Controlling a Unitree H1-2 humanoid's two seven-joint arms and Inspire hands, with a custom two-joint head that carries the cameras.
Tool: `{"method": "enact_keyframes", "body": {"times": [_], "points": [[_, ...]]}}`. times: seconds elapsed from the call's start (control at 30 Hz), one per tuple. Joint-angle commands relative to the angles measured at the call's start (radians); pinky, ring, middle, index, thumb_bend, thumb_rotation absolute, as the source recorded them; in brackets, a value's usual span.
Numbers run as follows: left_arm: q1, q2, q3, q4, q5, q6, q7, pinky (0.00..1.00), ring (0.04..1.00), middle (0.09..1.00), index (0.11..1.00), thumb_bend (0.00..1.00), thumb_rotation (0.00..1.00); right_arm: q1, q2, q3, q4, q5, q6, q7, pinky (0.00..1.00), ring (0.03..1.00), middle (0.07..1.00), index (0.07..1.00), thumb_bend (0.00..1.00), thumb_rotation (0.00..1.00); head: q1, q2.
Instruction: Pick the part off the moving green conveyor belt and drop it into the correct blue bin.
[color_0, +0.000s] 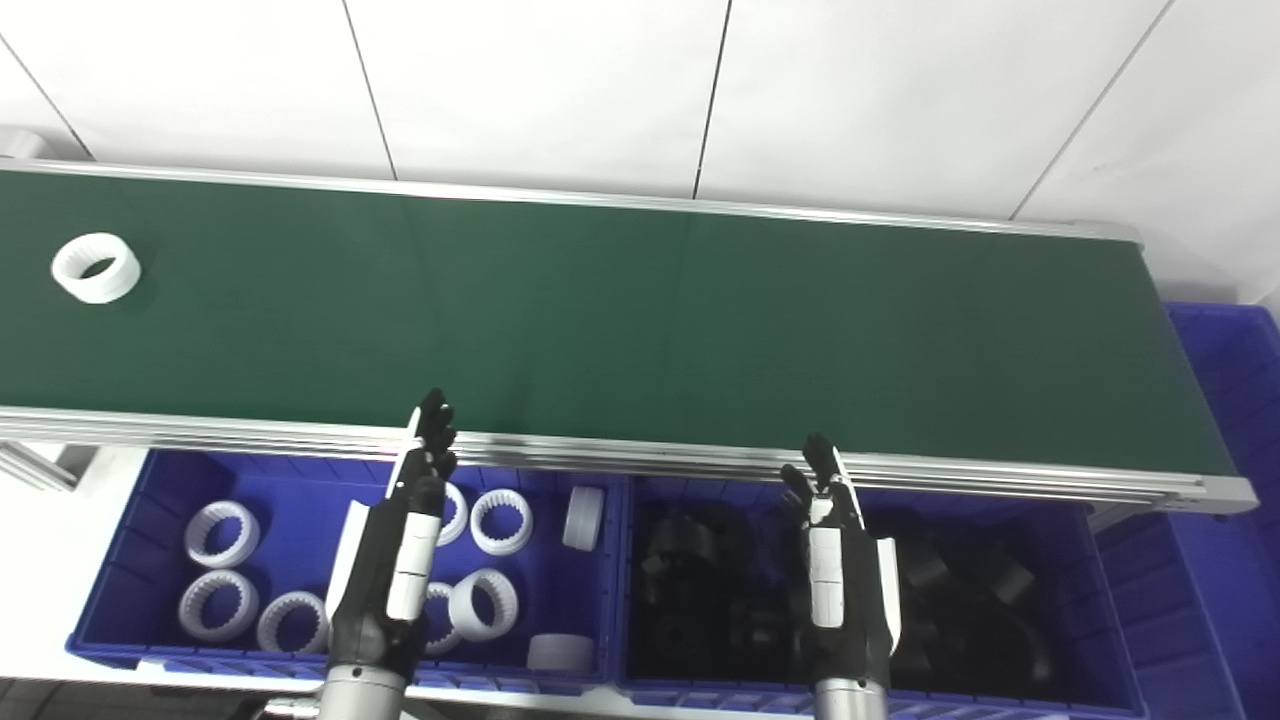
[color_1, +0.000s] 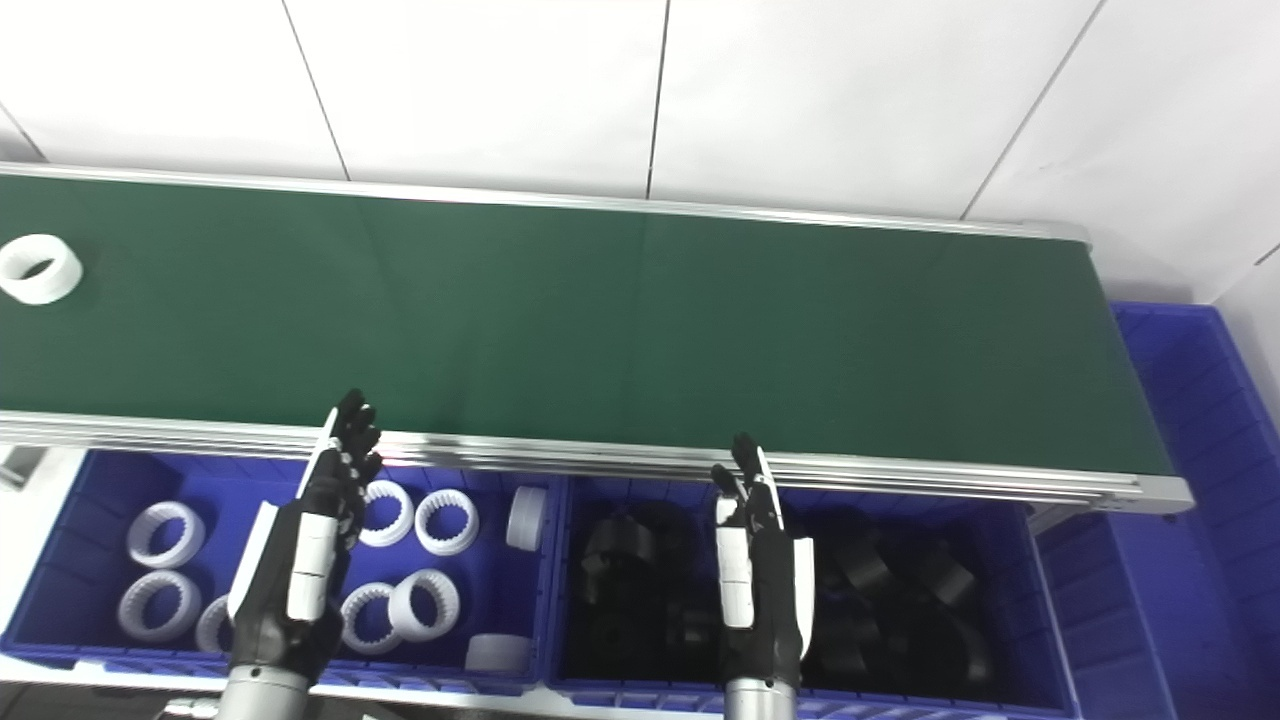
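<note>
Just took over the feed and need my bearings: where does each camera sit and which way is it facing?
Left eye view: on the head, looking down over the green belt; both forearms, left hand and right hand show.
Right eye view: beside it, same downward look, scene shifted left.
Shared: white ring at the belt's left end, white-parts bin, black-parts bin.

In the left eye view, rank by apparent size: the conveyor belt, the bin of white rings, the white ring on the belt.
1. Conveyor belt
2. Bin of white rings
3. White ring on the belt

Matt green belt (color_0: 640, 310), brushed metal rail (color_0: 640, 452), white plastic ring (color_0: 96, 267).
</note>
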Motion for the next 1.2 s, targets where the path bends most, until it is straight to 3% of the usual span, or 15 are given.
{"method": "enact_keyframes", "body": {"times": [0.0, 0.33, 0.63, 1.03, 1.17], "points": [[-0.006, -0.003, -0.004, -0.016, 0.002, -0.048, 0.004, 1.0, 1.0, 1.0, 1.0, 0.56, 1.0, 0.058, 0.047, 0.036, 0.0, -0.032, -0.05, -0.007, 0.88, 0.906, 0.957, 0.944, 0.79, 0.99, -0.001, -0.006], [-0.012, 0.003, 0.002, -0.005, 0.001, -0.039, 0.006, 1.0, 1.0, 1.0, 1.0, 0.55, 1.0, 0.058, 0.061, 0.036, 0.023, -0.07, -0.066, -0.042, 0.9, 0.927, 0.989, 0.957, 0.75, 1.0, -0.008, -0.019], [-0.012, 0.002, 0.003, 0.003, -0.002, -0.041, 0.007, 1.0, 1.0, 1.0, 1.0, 0.54, 1.0, 0.059, 0.077, 0.019, 0.063, -0.118, -0.182, -0.117, 0.83, 0.881, 0.965, 0.942, 0.7, 1.0, -0.001, -0.029], [-0.012, -0.01, -0.003, 0.018, 0.004, -0.045, 0.014, 1.0, 1.0, 1.0, 1.0, 0.57, 1.0, 0.06, 0.064, 0.015, 0.064, -0.11, -0.177, -0.107, 0.83, 0.884, 0.97, 0.951, 0.71, 1.0, 0.02, -0.039], [-0.007, -0.024, 0.002, 0.011, -0.041, -0.011, 0.009, 1.0, 1.0, 1.0, 1.0, 0.55, 1.0, 0.06, 0.057, 0.016, 0.063, -0.091, -0.171, -0.094, 0.84, 0.891, 0.973, 0.956, 0.72, 1.0, 0.025, -0.041]]}}
